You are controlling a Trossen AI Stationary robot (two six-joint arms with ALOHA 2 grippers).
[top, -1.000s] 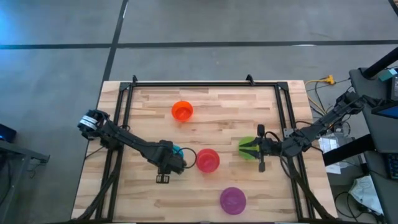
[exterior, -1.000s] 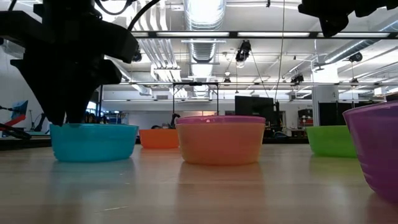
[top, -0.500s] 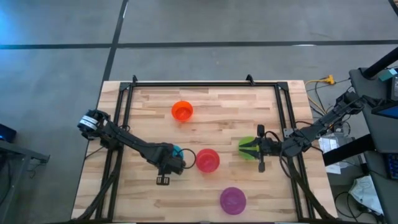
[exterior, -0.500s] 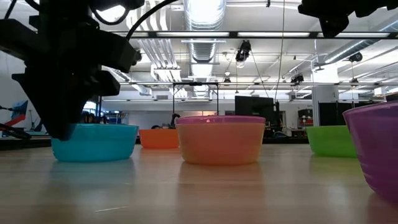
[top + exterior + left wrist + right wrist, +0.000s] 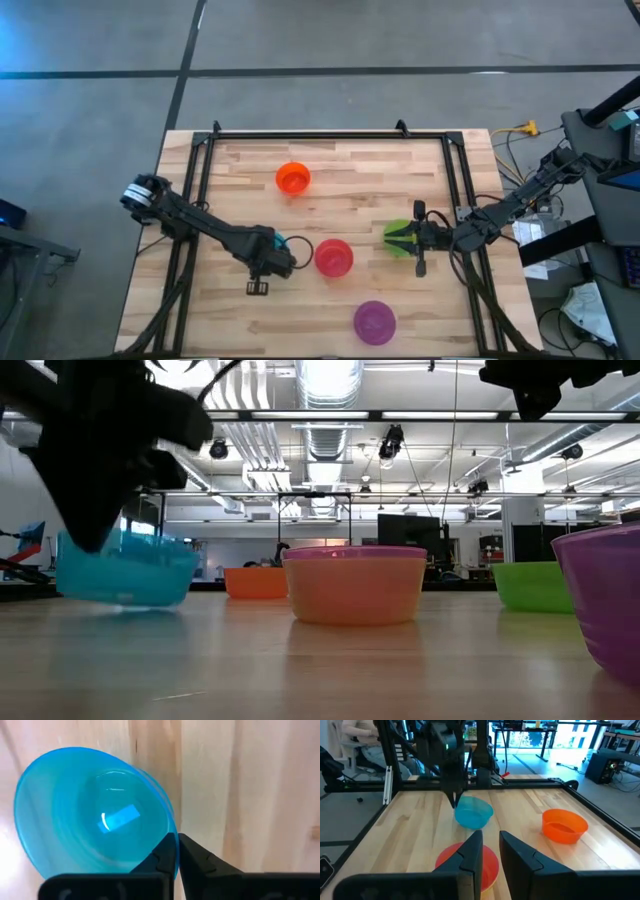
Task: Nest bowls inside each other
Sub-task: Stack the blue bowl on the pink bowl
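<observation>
A cyan bowl (image 5: 285, 243) (image 5: 125, 570) hangs tilted at the table's left middle, with my left gripper (image 5: 268, 258) (image 5: 177, 845) shut on its rim. Just to its right a red-pink bowl (image 5: 333, 257) (image 5: 355, 588) rests on its base. My right gripper (image 5: 405, 238) (image 5: 491, 845) hovers above a green bowl (image 5: 393, 232) (image 5: 530, 586) at the right. There is a narrow gap between its fingers and nothing in it. An orange-red bowl (image 5: 293, 178) sits at the far middle, and a purple bowl (image 5: 374, 322) near the front edge. My left gripper pinches the cyan bowl's rim (image 5: 173, 836) on its left, nearer side, with one finger inside the bowl and one outside. The fingers come from above, pointing down. The bowl hangs tilted below them (image 5: 472, 812), and its base looks just off the wood.
Black frame rails (image 5: 330, 135) run along the table's far edge and both sides. Bare wood lies between the cyan bowl and the orange-red bowl (image 5: 563, 825). A seated person (image 5: 355, 740) shows in the room beyond the table.
My left gripper has shut on the cyan bowl's rim and risen a little, drifting toward the table's left edge. The bowl stood flat on its base before. Now it is tipped and raised on the gripper's side, and it has shifted slightly left.
</observation>
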